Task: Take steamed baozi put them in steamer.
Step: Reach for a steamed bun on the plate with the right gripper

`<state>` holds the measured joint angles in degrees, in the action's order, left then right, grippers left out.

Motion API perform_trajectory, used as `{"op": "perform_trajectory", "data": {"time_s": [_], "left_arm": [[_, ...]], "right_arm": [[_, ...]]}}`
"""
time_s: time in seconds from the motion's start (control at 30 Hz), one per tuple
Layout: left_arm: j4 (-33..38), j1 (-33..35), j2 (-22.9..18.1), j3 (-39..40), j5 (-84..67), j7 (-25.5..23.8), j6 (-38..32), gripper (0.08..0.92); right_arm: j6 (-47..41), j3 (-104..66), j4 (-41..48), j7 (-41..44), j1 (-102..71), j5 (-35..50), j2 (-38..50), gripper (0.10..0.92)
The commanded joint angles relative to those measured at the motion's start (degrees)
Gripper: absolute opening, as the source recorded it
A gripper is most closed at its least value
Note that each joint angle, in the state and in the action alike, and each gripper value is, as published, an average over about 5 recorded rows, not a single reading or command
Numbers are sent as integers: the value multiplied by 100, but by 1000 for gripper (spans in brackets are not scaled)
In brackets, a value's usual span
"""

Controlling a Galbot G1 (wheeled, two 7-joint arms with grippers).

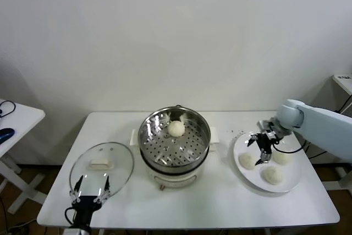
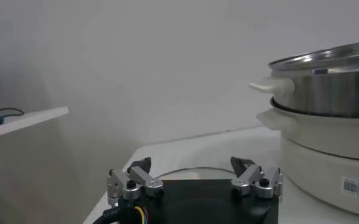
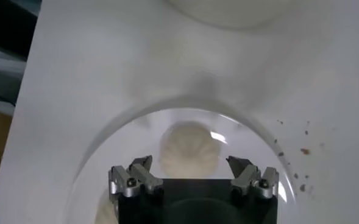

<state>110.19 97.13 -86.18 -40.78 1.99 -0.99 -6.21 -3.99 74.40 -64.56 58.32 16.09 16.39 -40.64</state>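
Note:
One cream-white baozi (image 1: 176, 129) lies in the steel steamer (image 1: 165, 141) at the table's middle. Three more baozi (image 1: 247, 160) (image 1: 282, 157) (image 1: 272, 175) sit on a white plate (image 1: 240, 149) at the right. My right gripper (image 1: 260, 149) is open and hovers over the plate above the left bun. In the right wrist view that bun (image 3: 189, 150) shows between and beyond the open gripper (image 3: 190, 164). My left gripper (image 1: 89, 189) is open and empty at the front left, over the glass lid (image 1: 102, 163). It (image 2: 191, 164) also shows in the left wrist view, beside the steamer (image 2: 325, 91).
The glass lid with a white knob lies flat on the table's front left. A small side table (image 1: 14, 122) stands at the far left. The white wall is close behind the table. Crumbs (image 3: 304, 151) speckle the table near the plate.

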Motion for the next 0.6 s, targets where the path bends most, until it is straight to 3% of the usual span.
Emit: {"op": "perform_trajectory", "data": {"time_s": [0.03,0.6], "left_arm": [[7,-16,5,-3,8,3,19,823],[-7,-39,9,-10,21,0,26,823]], "right_arm": [[-57,-256,414,-68,-428,-67,-183,823],[-36,-426,692,-16,-610,-180,-360,823]]}}
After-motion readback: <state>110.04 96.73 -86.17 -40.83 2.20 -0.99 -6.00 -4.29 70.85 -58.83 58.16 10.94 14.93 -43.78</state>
